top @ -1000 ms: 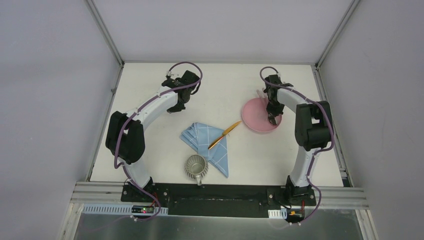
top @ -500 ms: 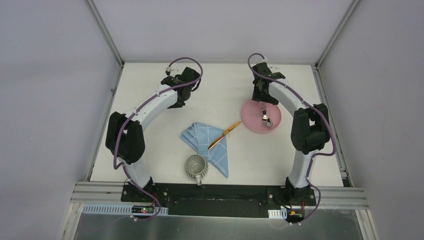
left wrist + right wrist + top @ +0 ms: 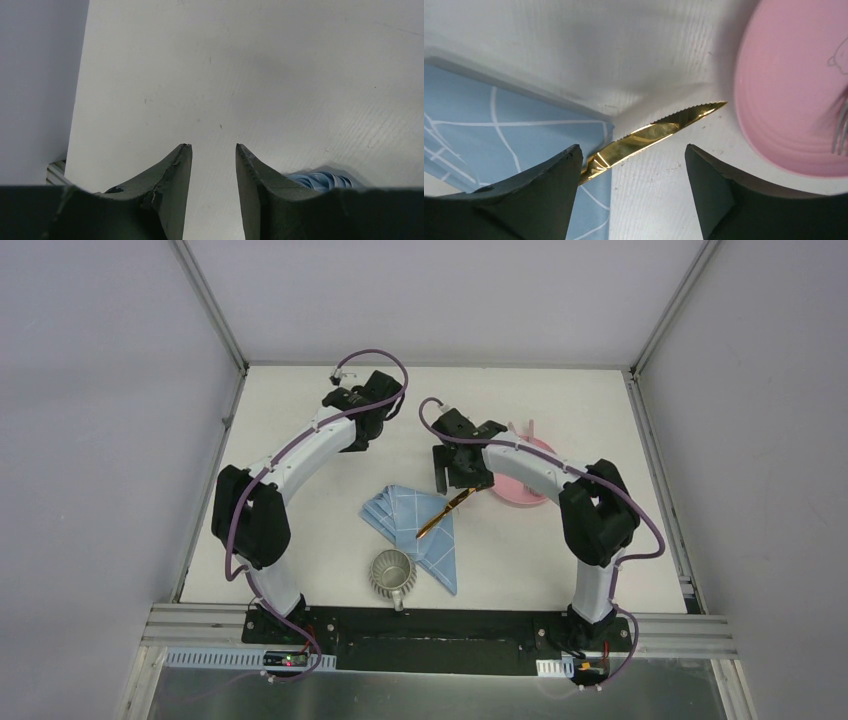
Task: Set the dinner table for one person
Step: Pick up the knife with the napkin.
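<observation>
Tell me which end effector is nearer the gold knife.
Right. The right end effector hovers directly over the gold knife, open jaws straddling its blade. The left end effector is over the dinner table, beyond the blue napkin.

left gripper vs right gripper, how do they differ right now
The left gripper has a narrow gap between its fingers; the right gripper is spread much wider. The left gripper is over bare dinner table; the right gripper straddles the gold knife, which lies partly on the blue napkin. Both are open and hold nothing.
</observation>
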### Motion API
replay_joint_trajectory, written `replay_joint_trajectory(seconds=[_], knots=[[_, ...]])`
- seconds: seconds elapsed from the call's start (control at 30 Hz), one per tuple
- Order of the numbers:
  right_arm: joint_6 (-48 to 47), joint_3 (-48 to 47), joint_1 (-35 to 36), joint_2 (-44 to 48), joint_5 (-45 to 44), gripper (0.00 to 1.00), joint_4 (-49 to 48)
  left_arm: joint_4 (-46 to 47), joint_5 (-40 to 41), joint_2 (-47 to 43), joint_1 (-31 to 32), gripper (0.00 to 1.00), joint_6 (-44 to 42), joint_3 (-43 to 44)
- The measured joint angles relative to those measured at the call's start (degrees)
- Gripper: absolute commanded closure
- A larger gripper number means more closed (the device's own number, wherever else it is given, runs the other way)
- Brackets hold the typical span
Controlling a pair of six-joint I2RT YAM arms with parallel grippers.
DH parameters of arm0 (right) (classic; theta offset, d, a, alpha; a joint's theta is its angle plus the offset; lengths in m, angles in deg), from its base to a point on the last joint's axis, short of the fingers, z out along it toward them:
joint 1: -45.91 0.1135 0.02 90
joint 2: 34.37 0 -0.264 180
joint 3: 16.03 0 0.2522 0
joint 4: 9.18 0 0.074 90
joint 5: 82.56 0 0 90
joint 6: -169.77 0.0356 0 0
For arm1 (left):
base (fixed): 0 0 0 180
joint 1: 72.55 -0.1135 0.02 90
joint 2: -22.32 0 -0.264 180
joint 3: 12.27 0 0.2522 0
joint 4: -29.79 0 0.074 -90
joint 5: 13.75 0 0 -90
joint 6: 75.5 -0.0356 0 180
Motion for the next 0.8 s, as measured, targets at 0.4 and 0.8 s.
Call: replay_joint_trajectory(seconds=[0.4, 0.8], knots=[[3.7, 8.0, 2.1, 0.0, 2.4, 0.21, -2.7, -0.5, 0.2, 0.0, 0.9, 0.61, 0.5, -0.6], [4.9, 6.7, 2.9, -2.9, 2.9, 0.21, -3.8, -0.5, 1.9, 0.0, 1.4, 0.61, 0.5, -0.7]])
